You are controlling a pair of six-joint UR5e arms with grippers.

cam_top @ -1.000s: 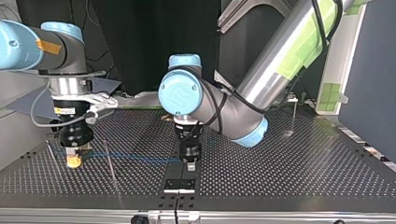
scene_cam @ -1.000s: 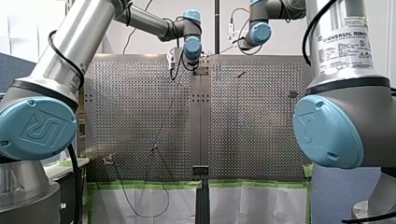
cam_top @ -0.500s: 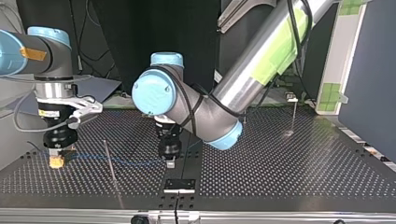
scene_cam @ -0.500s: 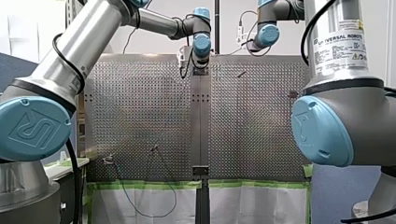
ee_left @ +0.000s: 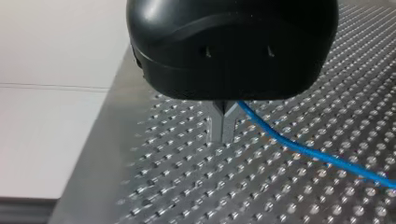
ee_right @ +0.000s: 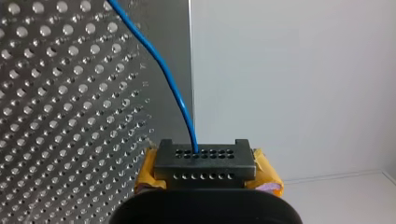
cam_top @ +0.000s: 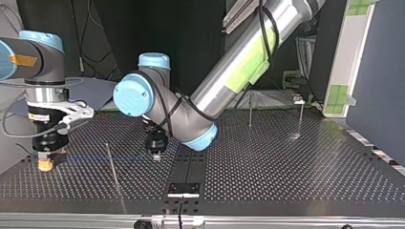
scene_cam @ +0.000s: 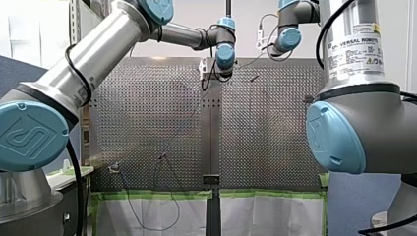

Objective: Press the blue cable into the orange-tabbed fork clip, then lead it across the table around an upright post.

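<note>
A thin blue cable (cam_top: pixel 100 158) runs taut just above the perforated table between my two grippers. In the top view my right gripper (cam_top: pixel 45 164), with yellow pads, is shut on one end near the left edge. My left gripper (cam_top: pixel 155 156) is shut on the cable near the middle. The left wrist view shows metal fingers (ee_left: pixel 223 126) pressed together, the blue cable (ee_left: pixel 308 151) trailing out beside them. In the right wrist view the blue cable (ee_right: pixel 180 102) leaves the black block between the yellow pads (ee_right: pixel 266 175). I cannot make out the orange-tabbed clip.
A thin slanted rod (cam_top: pixel 113 169) stands where the cable crosses it. Two upright posts (cam_top: pixel 250 110) (cam_top: pixel 301 117) stand at the far right of the top view. A black plate (cam_top: pixel 184 189) lies at the near edge. A small fixture (scene_cam: pixel 114 168) trails a hanging dark wire.
Both arms have moved toward the top view's left, taking the taut cable with them. In the front view they have shifted to the right. Both grips are unchanged.
</note>
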